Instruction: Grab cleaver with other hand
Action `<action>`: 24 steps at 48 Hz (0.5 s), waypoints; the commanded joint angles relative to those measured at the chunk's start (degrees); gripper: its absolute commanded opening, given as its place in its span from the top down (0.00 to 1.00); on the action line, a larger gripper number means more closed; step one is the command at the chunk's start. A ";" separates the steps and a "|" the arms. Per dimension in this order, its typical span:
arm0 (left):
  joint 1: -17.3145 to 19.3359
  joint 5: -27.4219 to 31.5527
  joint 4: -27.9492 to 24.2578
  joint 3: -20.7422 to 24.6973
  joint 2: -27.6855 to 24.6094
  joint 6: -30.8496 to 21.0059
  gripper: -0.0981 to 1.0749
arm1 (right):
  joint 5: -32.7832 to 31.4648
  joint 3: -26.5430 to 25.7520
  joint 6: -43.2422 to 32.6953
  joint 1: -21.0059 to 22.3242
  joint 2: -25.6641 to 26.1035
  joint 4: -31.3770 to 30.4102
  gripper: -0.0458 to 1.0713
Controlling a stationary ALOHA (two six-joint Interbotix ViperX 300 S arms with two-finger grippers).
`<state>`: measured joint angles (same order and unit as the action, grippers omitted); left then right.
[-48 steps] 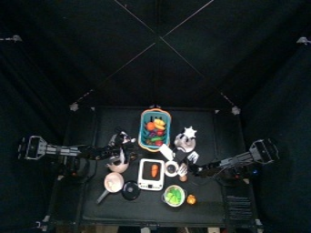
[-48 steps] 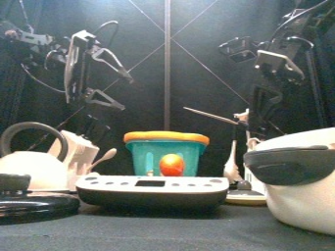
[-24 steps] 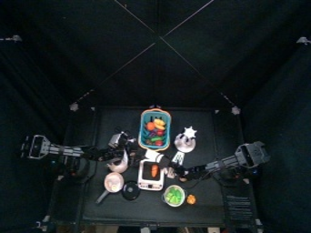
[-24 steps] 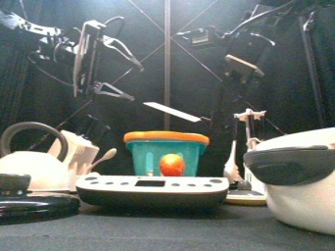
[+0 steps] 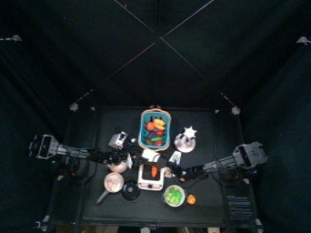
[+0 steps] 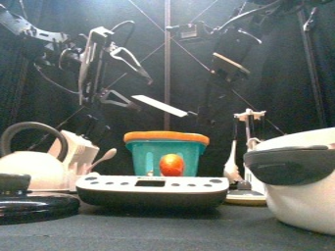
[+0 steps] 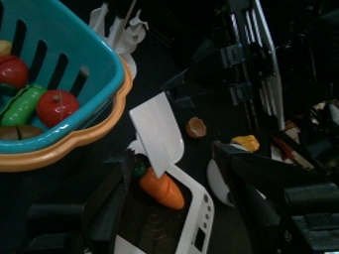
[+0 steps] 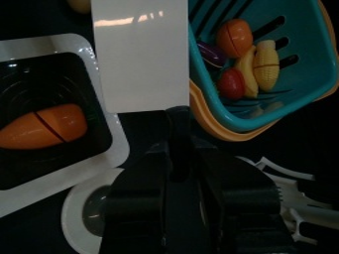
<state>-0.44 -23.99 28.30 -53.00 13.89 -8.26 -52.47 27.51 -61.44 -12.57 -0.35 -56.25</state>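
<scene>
A: Nearest the front camera, a white pot and a kettle are flanking the white toy cooktop; behind them the teal basket is holding toy fruit. Where is the cleaver?

B: The cleaver is hanging in the air just in front of the basket, blade flat and tilted. The right gripper is holding it by the short handle, fingers partly closed on it; from its wrist camera the blade is stretching out between the cooktop's orange piece and the basket rim.

A: And the other arm?

B: The left gripper is hovering just beside the blade's tip, fingers spread almost fully and holding nothing. Its own camera is looking at the blade's broad flat face.

A: How will it handle?

B: Likely light, stiff plastic, smooth and a little slippery. With the handle taken, the broad blade looks like the place to pinch, across its flat faces near the free end.

A: Farthest back?

B: Black curtains are closing off the surface.
</scene>
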 commanded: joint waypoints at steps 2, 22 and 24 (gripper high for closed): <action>0.53 -1.05 -0.35 0.44 -0.18 0.09 0.21 | 0.18 -1.32 0.09 0.09 0.79 -0.09 0.53; 1.14 -1.05 -0.35 -1.14 -0.26 0.09 0.65 | 4.75 -1.23 0.00 0.88 0.79 1.85 0.51; 1.14 -0.97 -0.35 -1.32 -0.26 0.18 0.66 | 5.63 -1.05 0.00 1.05 0.79 2.29 0.51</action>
<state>0.26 -24.52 28.13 -54.76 13.54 -8.35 -48.96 27.51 -61.35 -11.69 -0.62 -54.49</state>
